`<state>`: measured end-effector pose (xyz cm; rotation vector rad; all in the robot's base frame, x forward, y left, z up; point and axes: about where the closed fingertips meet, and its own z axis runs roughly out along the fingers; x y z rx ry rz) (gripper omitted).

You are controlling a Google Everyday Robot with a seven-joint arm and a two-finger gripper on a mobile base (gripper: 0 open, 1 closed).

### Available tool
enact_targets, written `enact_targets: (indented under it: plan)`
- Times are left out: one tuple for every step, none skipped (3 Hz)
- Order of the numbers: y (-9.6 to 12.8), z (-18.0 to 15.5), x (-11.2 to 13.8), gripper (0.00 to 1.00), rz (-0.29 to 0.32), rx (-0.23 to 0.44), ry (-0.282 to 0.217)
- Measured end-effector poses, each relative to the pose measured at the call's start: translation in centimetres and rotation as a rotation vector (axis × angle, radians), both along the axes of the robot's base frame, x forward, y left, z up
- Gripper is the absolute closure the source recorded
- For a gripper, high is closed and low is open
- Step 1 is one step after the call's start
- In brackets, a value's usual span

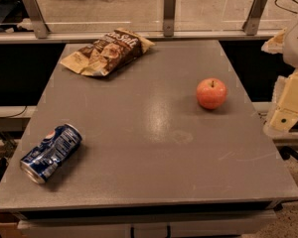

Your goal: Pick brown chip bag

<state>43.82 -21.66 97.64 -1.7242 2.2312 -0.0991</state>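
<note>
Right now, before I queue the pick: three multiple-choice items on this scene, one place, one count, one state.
1. Where on the table is the brown chip bag?
A. near right corner
B. far left
C. centre

2. How many things lie on the table?
A. two
B. three
C. five

3. The soda can is:
A. upright and intact
B. crushed, on its side
C. stacked on another thing

Key:
1 B: the bag lies by the far edge, on the left. The gripper is beyond the table's right edge, apart from it.
2 B: bag, apple and can.
3 B: its blue body is dented and lies flat at the near left.
</note>
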Motion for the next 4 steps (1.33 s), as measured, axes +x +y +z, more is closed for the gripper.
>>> enact_targets:
  plan:
    - [0.0, 0.0, 0.0, 0.00, 0.000, 0.000, 0.000]
    - [1.7, -0.5, 3.4, 0.00, 0.051, 0.040, -0.049]
    - [4.5, -1.4, 9.7, 0.00, 0.104, 0.112, -0.115]
    - [9.1, -2.1, 16.0, 0.00, 0.175, 0.198, -0.170]
